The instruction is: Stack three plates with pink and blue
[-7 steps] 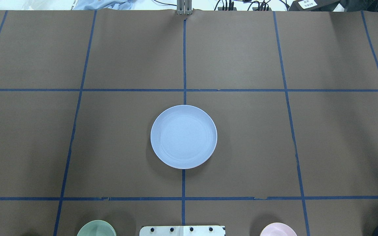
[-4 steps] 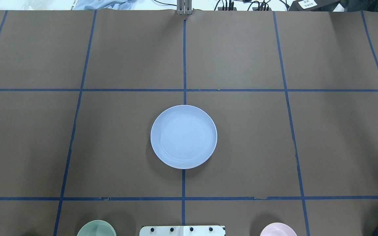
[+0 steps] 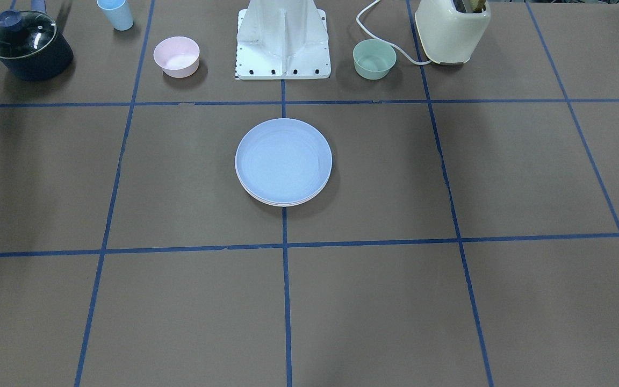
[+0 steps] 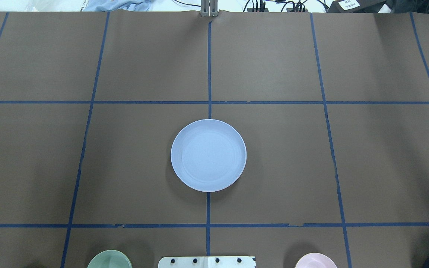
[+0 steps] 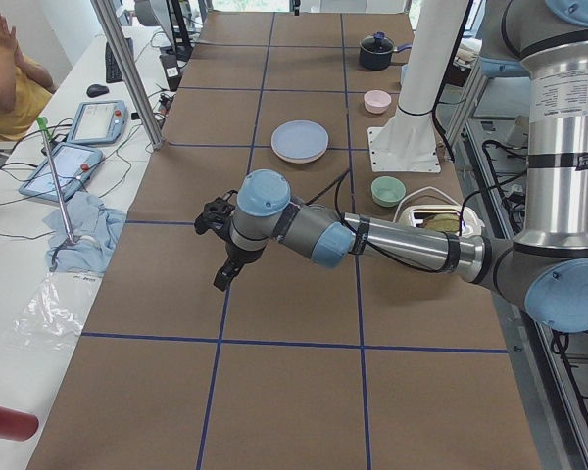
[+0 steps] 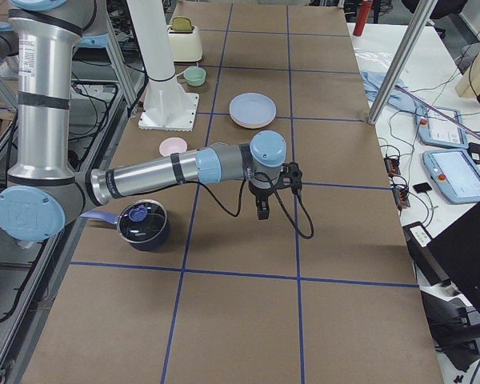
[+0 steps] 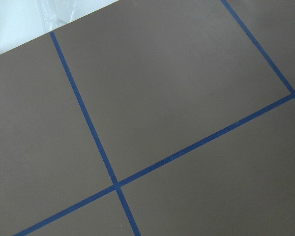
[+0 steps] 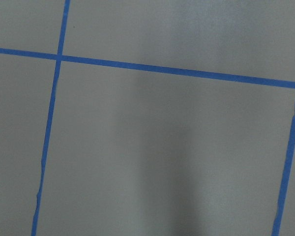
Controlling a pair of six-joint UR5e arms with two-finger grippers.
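A light blue plate [image 4: 208,155] lies at the table's centre, on top of a stack. In the front-facing view [image 3: 283,159] pale rims of plates under it [image 3: 283,203] show at its near edge; I cannot tell their colours apart. My left gripper [image 5: 225,277] hangs over the table far to the left of the stack, seen only in the exterior left view. My right gripper [image 6: 262,210] hangs far to the right of the stack, seen only in the exterior right view. Both are open. Both wrist views show bare table, the left one also some of the white surface past its edge.
By the robot base [image 3: 283,40] stand a pink bowl [image 3: 176,56], a green bowl [image 3: 374,59], a cream toaster [image 3: 452,29], a blue cup [image 3: 116,13] and a lidded dark pot [image 3: 27,45]. Tablets and a cloth lie beyond the table's far edge.
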